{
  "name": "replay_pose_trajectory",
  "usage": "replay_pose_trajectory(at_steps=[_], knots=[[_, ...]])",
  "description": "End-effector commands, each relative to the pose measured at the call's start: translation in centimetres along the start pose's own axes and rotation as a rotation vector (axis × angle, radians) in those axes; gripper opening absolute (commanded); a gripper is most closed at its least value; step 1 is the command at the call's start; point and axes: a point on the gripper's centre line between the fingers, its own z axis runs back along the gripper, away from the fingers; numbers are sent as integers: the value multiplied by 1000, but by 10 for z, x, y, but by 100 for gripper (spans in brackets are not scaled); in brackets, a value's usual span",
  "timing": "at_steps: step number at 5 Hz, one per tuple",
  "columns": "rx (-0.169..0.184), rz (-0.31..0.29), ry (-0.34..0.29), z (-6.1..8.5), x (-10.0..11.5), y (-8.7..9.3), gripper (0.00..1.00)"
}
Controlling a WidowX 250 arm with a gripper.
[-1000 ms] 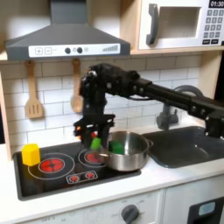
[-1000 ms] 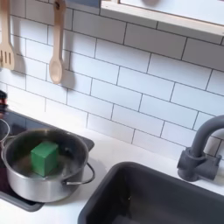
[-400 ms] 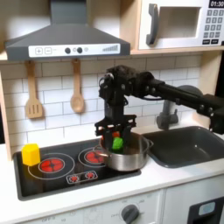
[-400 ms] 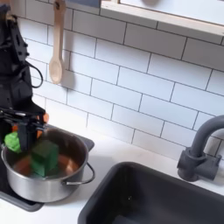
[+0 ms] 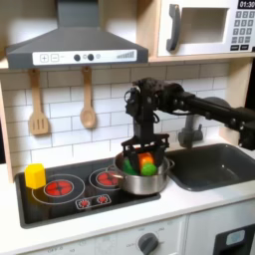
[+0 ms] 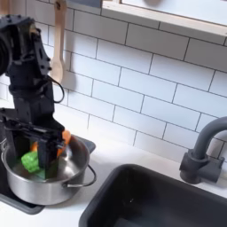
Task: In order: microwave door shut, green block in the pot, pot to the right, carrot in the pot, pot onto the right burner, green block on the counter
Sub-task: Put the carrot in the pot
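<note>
**Inspector:** First exterior view: the black gripper [image 5: 145,159] reaches down into the round shiny steel pot [image 5: 127,180], which sits at the right edge of the black cooktop panel [image 5: 60,204]. The white-framed microwave door [image 5: 200,27] with dark glass is closed.

**Clerk:** And the tool's state?

**Inspector:** In the second exterior view the gripper [image 6: 46,147] has its jaws narrowed around the stubby orange toy carrot [image 6: 39,146], holding it inside the pot [image 6: 62,186]. The small bright green piece is the carrot's leafy top.

**Clerk:** Surroundings?

**Inspector:** A yellow block [image 5: 36,175] stands at the cooktop's edge on the first exterior view's left. The dark grey sink basin [image 6: 168,202] lies beside the pot, set in the cream counter [image 6: 113,149].
</note>
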Motion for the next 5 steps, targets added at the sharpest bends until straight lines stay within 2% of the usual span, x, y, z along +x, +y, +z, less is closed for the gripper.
replay_pose_trajectory(at_steps=[1, 2, 3, 5], knots=[[7, -12, 53, -11, -9, -3, 100], [1, -7, 66, -15, -14, -6, 100], [4, -26, 62, -15, -18, -15, 100], [-12, -48, 62, -18, -15, -38, 100]])
